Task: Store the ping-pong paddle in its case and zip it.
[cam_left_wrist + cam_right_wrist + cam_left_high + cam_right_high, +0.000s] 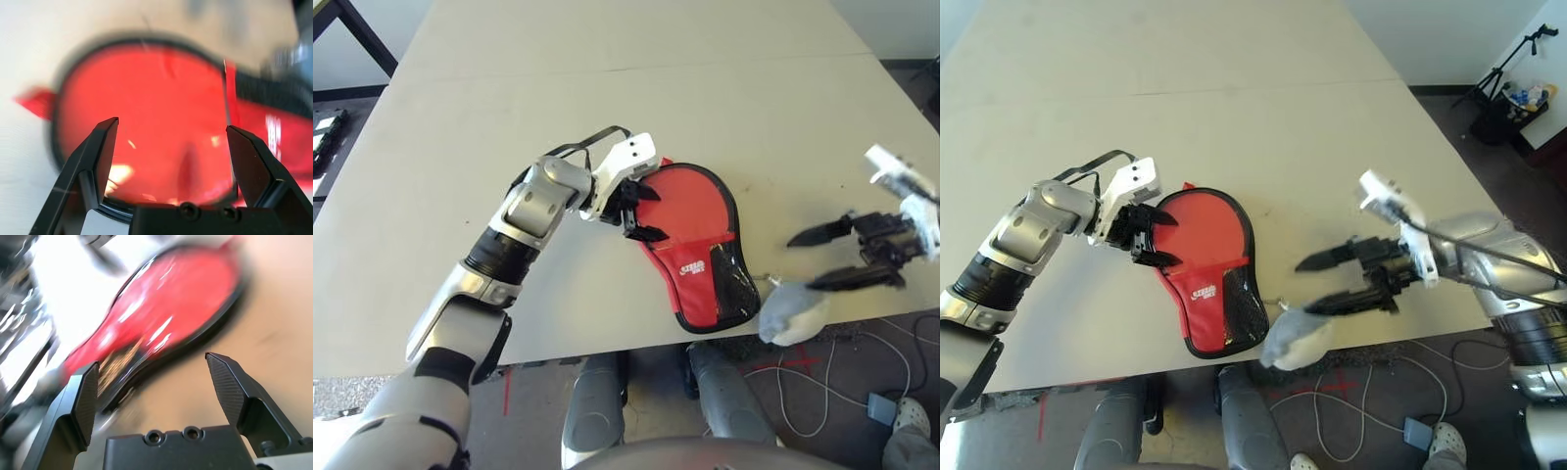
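Case [693, 235] is lying closed on tabletop [607, 117], paddle judged stowed; both grippers, left [641, 211] and right [1327, 282], are being held wide open, empty.

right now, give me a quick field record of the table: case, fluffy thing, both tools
case: red, lying flat on the table, looks closed, narrow end toward the near edge
fluffy ball: whitish, at the near table edge by the narrow end
left tool: open, at the round end
right tool: open, empty, to the right of the case
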{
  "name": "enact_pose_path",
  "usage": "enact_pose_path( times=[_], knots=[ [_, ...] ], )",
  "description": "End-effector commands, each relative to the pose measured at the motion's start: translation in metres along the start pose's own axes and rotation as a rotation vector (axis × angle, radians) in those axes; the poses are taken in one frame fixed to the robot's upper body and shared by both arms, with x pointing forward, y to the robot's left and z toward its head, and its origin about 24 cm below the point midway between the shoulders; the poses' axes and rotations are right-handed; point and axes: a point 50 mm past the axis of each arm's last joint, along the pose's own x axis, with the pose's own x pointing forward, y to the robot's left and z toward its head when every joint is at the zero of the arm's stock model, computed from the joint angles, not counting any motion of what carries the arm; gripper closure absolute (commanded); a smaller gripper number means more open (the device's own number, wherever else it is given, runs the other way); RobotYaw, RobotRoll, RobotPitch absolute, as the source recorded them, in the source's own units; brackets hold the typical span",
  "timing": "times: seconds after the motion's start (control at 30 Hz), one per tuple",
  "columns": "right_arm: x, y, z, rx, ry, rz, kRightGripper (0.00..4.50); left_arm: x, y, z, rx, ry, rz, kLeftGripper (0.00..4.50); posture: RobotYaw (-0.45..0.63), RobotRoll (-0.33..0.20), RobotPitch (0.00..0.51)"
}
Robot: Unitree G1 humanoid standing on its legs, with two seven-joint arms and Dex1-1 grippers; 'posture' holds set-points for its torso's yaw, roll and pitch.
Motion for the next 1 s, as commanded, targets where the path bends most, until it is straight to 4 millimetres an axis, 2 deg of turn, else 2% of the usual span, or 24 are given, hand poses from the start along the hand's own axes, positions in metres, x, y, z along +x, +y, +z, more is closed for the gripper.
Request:
enact_pose_path(
  times=[0.03, 0.2, 0.37, 0.43, 0.53, 0.73, 0.9, 1.0],
  knots=[
    [-0.004, -0.023, 0.003, -0.008, -0.122, -0.256, 0.04, -0.011, 0.005, 0.009, -0.053, -0.158, 0.096, 0.0, -0.04, 0.0, 0.246],
    [-0.004, -0.046, 0.008, -0.043, -0.288, -0.541, 0.04, -0.039, 0.025, -0.001, -0.089, -0.302, 0.421, 0.0, -0.03, 0.0, 0.243],
    [-0.017, -0.061, 0.004, -0.07, -0.414, -0.808, 0.04, -0.087, 0.048, -0.024, -0.132, -0.395, 0.862, 0.0, -0.02, 0.0, 0.24],
    [-0.022, -0.065, 0.001, -0.062, -0.427, -0.871, 0.04, -0.099, 0.052, -0.032, -0.141, -0.401, 0.955, 0.0, -0.02, 0.0, 0.241],
    [-0.037, -0.073, -0.003, -0.05, -0.487, -1.025, 0.04, -0.128, 0.056, -0.053, -0.18, -0.426, 1.16, 0.0, -0.02, 0.0, 0.241],
    [-0.055, -0.078, -0.01, -0.041, -0.525, -1.191, 0.04, -0.155, 0.047, -0.085, -0.237, -0.447, 1.35, 0.0, -0.02, 0.0, 0.243],
    [-0.061, -0.079, -0.017, -0.034, -0.527, -1.249, 0.04, -0.161, 0.036, -0.112, -0.251, -0.429, 1.412, 0.0, -0.02, 0.0, 0.242],
    [-0.06, -0.08, -0.019, -0.032, -0.526, -1.252, 0.04, -0.161, 0.036, -0.116, -0.256, -0.43, 1.423, 0.0, -0.02, 0.0, 0.243]
  ],
)
